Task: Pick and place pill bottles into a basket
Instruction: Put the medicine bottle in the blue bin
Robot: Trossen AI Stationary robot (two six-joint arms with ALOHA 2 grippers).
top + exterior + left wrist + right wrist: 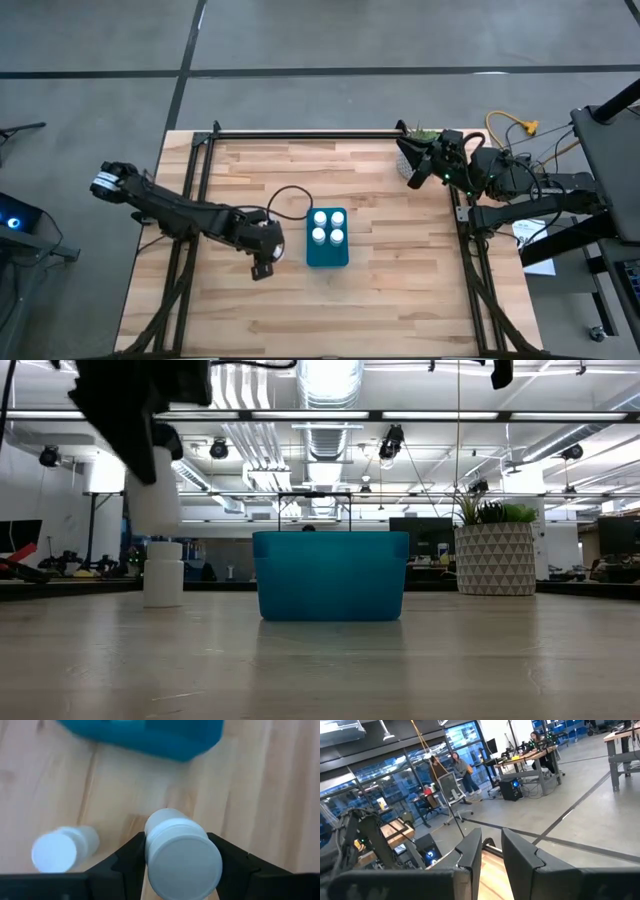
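Observation:
The teal basket [327, 250] stands at mid table with several white pill bottles [328, 227] upright in it. Left of it, my left gripper [262, 263] is shut on one white pill bottle [182, 862], held above the wood. Another pill bottle [163, 573] stands on its base on the table just under the held one; it also shows in the left wrist view [60, 850]. My right gripper [491, 855] waits at the far right edge, raised and pointing level. Its fingers stand a narrow gap apart with nothing between them. My left gripper pinches the bottle's body just under the cap [152, 842] between its two fingers [127, 857], one on each side. The fingers slant down from above. The bottle [155, 495] hangs below them, lifted clear of the table and of the bottle standing beneath.
A white patterned pot with a green plant [495, 558] stands at the far right of the table, beside my right gripper. Bare wood lies in front of and to the right of the basket [330, 575]. A black cable [285, 192] loops above the table beside my left gripper.

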